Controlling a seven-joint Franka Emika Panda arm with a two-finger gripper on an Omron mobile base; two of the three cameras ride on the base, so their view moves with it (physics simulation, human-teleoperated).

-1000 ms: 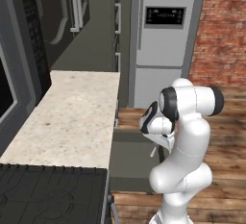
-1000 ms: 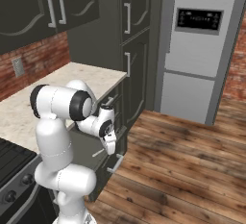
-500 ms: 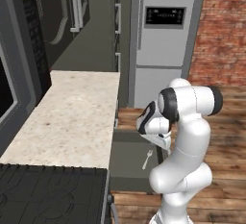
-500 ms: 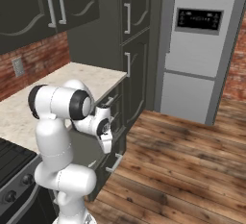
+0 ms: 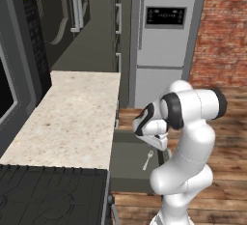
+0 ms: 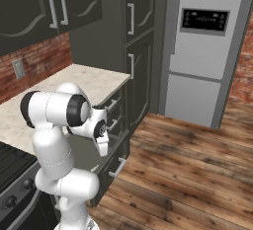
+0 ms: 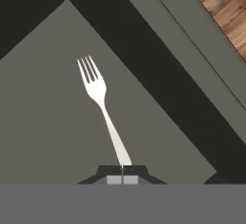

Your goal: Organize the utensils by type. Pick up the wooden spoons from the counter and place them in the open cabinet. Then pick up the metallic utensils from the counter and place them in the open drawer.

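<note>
Holding: nothing, jaws (image 7: pixel 122 169) pressed together; a silvery fork (image 7: pixel 102 106), let go, lies on the floor of the open drawer (image 5: pixel 129 157).
Fork: all metal in the hand view, four thin tines pointing away from the jaws, handle widening toward its end near the jaws; its tines point up in the left base view.
Drawer: dark grey, pulled out below the surface (image 5: pixel 72 118), flat floor.
Surface: beige speckled stone, black stovetop (image 5: pixel 48 195) at its near end.
Room: wood plank floor (image 6: pixel 197 174), silver fridge (image 6: pixel 207 51), red brick wall (image 5: pixel 219 31), dark cabinets (image 6: pixel 59 2).
Views: hand view shows the tines; left base view shows the drawer's inside; right base view shows the drawer fronts with silver handles.
</note>
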